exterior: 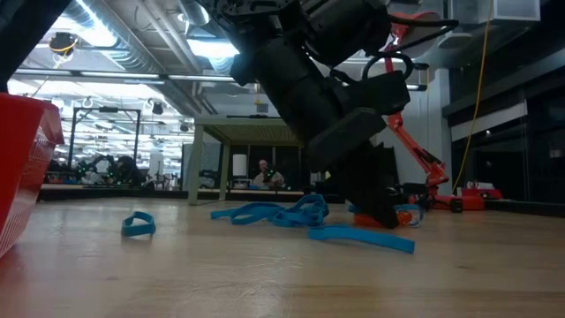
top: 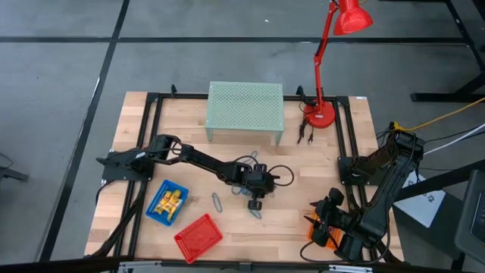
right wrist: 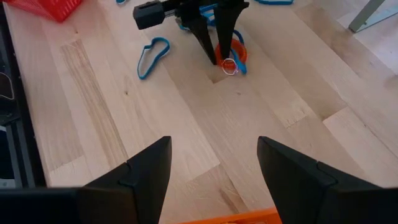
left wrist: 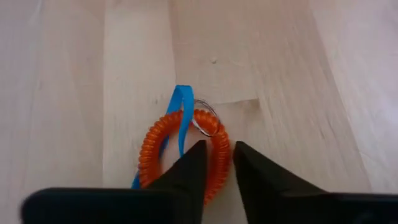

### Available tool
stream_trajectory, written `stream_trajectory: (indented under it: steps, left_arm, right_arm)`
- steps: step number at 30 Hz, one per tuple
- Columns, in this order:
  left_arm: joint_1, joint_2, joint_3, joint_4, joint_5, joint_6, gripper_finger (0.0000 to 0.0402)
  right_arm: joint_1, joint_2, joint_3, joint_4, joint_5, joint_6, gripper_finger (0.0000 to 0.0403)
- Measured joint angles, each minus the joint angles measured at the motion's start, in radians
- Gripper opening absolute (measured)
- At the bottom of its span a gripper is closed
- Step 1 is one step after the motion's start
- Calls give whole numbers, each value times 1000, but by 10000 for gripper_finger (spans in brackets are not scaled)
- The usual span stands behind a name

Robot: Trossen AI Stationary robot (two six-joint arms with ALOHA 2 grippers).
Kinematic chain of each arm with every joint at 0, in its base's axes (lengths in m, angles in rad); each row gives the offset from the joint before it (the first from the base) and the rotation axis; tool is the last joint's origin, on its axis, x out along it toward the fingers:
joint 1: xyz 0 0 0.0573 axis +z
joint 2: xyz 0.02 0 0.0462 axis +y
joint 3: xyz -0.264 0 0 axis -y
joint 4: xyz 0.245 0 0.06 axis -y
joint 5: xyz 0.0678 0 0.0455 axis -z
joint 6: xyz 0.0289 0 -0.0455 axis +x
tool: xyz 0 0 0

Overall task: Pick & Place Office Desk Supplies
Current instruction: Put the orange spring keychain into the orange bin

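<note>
My left gripper (top: 255, 203) reaches to the table's middle and points down at an orange coil ring (left wrist: 152, 152), which lies flat on the wood with a blue strap (left wrist: 181, 115) and a small metal key ring (left wrist: 206, 118) through it. Blue clip-like loops lie nearby (right wrist: 151, 56) (exterior: 137, 223), and more blue straps lie behind the gripper (exterior: 265, 213). Yellow blocky pieces (top: 171, 201) sit in the blue basket (top: 155, 211). My right gripper (right wrist: 214, 163) waits open near the table's right near corner, above the orange basket (top: 317, 232). My left gripper pinches the orange coil ring by one side of its loop (left wrist: 219, 163), just below the metal key ring. The fingers (left wrist: 194, 165) come from above, pointing down, one inside the loop and one outside. The coil still lies flat on the table.
A red basket (top: 198, 236) stands at the near edge, beside the blue one. A green mesh stand (top: 245, 110) and the red desk lamp (top: 324, 76) occupy the far side. Bare wood (right wrist: 186, 118) lies between the two grippers.
</note>
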Motion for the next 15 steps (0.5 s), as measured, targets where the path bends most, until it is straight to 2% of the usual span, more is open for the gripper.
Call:
stream_trajectory:
  steps: [6,12,15]
  left_arm:
    - [-19,1,-2,22,34,27,13]
    - [-24,-5,-8,221,283,15,14]
    - [-26,-48,-6,335,347,9,12]
  right_arm:
    - [0,0,0,11,0,0,240]
    - [0,0,0,12,0,-1,240]
    - [0,0,0,14,0,-1,240]
